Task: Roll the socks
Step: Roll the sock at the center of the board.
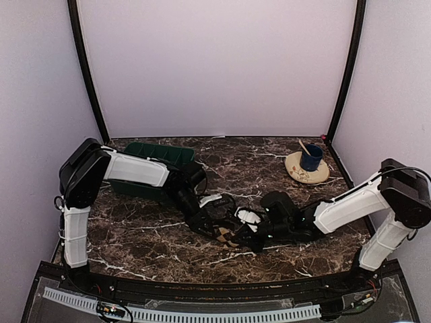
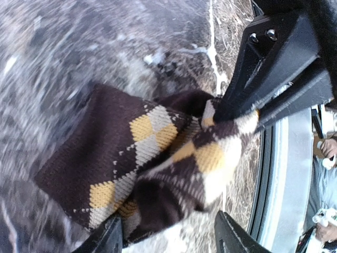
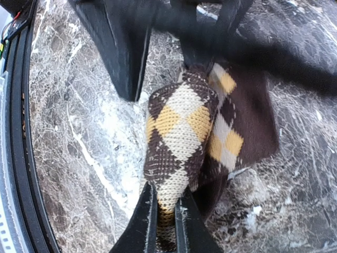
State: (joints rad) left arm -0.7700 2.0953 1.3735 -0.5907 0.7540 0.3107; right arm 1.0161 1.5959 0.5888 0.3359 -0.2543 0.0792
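Observation:
A brown, yellow and cream diamond-checkered sock [image 2: 152, 158] lies bunched and partly folded on the marble table, near the front middle [image 1: 226, 234]. My right gripper [image 3: 167, 221] is shut on a raised fold of the sock [image 3: 181, 126], pinching the knit between its two black fingers. In the left wrist view the right gripper's black body [image 2: 274, 68] reaches in from the upper right onto the sock's top edge. My left gripper [image 2: 168, 240] is open, its fingertips [image 2: 108, 237] standing either side of the sock's near end. Both grippers meet over the sock [image 1: 236, 227].
A dark green tray [image 1: 158, 156] sits at the back left behind the left arm. A tan plate [image 1: 316, 173] with a blue cup [image 1: 311, 158] and a stick in it stands at the back right. The table's metal front rail [image 2: 287, 174] runs close by the sock.

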